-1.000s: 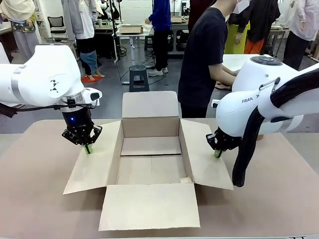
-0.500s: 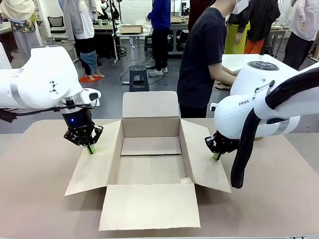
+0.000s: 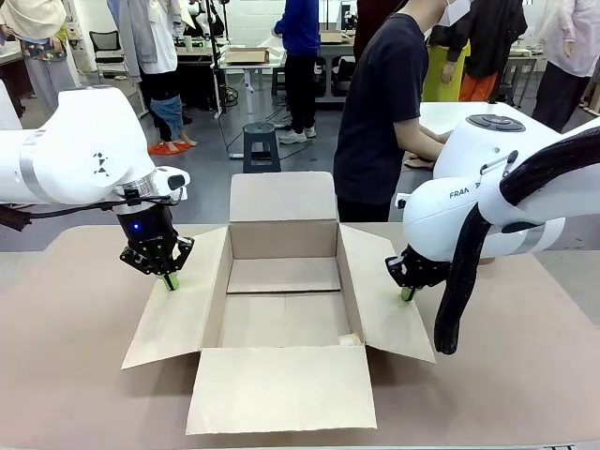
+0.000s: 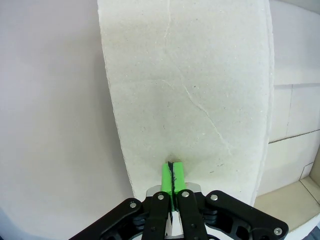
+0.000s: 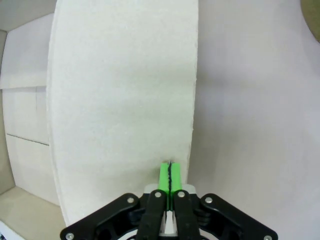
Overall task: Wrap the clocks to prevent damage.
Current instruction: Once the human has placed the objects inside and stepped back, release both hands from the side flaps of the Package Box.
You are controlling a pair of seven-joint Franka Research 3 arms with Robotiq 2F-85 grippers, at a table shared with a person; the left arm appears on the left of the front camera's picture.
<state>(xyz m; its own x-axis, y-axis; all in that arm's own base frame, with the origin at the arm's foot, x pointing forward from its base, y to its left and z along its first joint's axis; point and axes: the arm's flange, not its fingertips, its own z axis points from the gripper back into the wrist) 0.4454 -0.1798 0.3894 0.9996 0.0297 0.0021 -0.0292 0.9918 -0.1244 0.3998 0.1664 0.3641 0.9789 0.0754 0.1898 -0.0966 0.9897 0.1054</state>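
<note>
Scene: open brown cardboard box (image 3: 281,319) sits at centre frame on the tan table (image 3: 75,375), with all four flaps folded outward.
Left gripper (image 3: 169,280): at left of centre, its black fingers are pressed fully together with nothing between the green pads. The tips appear to rest on the box's left side flap (image 3: 178,305) near its upper outer edge.
Right gripper (image 3: 408,293): at right of centre, likewise fully closed and holding nothing. The tips appear to bear on the right side flap (image 3: 384,300) close to its outer edge.
Clocks: I cannot tell where they are. The box floor reads as bare cardboard, and I see no wrapping material on the table.
Person in dark shirt (image 3: 380,112): upper centre, beyond the table, turned toward a white surface at upper right. What the hands are doing is hidden from me.
Step in hand: I judge both arms are pinning the side flaps down so the box stays open for loading. Wrapping has not begun.
Risk, slip: both contacts sit near flap edges. A small drift outward could let the tips slide off and the flap spring up.
Risk, crush: too much downward pressure could crease the flap or shift the box.
Risk, collision: a hand reaching into the box would pass between my two arms, so any arm motion then invites contact.
</note>
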